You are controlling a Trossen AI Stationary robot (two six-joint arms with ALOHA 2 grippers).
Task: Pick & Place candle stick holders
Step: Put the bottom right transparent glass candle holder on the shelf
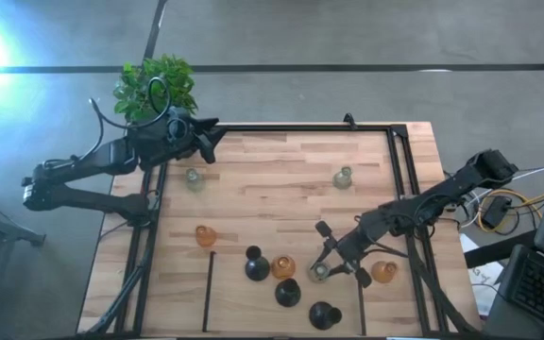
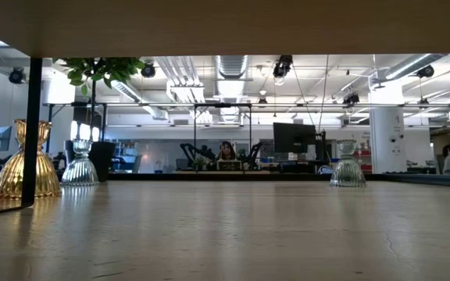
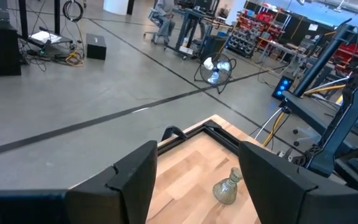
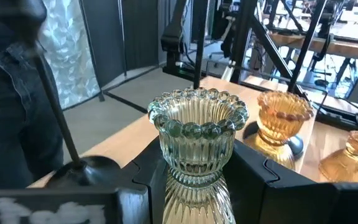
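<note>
Several candle stick holders stand on their bulb bases on the wooden table [image 1: 272, 203]: pale green ones [image 1: 194, 178] [image 1: 343, 178], amber ones [image 1: 205, 235] [image 1: 283, 267] [image 1: 383, 273], and black ones [image 1: 256, 264] [image 1: 288, 291] [image 1: 325, 314]. My right gripper [image 1: 323, 268] [image 4: 197, 186], near the front right, is shut on another pale green holder [image 4: 194, 137]. My left gripper [image 1: 199, 140] [image 3: 197, 186] hovers open at the far left with nothing between its fingers. A pale green holder [image 3: 227, 186] stands beyond it. My right gripper pinches the pale green holder between its two fingers [image 4: 146, 180] at the ribbed narrow neck [image 4: 194, 177], just under the beaded flared cup. The fingers come nearly level from the table's right side. The holder stands upright; whether its base rests on the table I cannot tell.
A potted green plant [image 1: 154, 90] stands at the far left corner, beside my left arm. Black frame rails [image 1: 399, 189] border the table, and a thin black bar [image 1: 207, 288] lies at the front left. Bare wood lies in the table's middle. Cables and a laptop [image 1: 536, 283] sit off the right edge.
</note>
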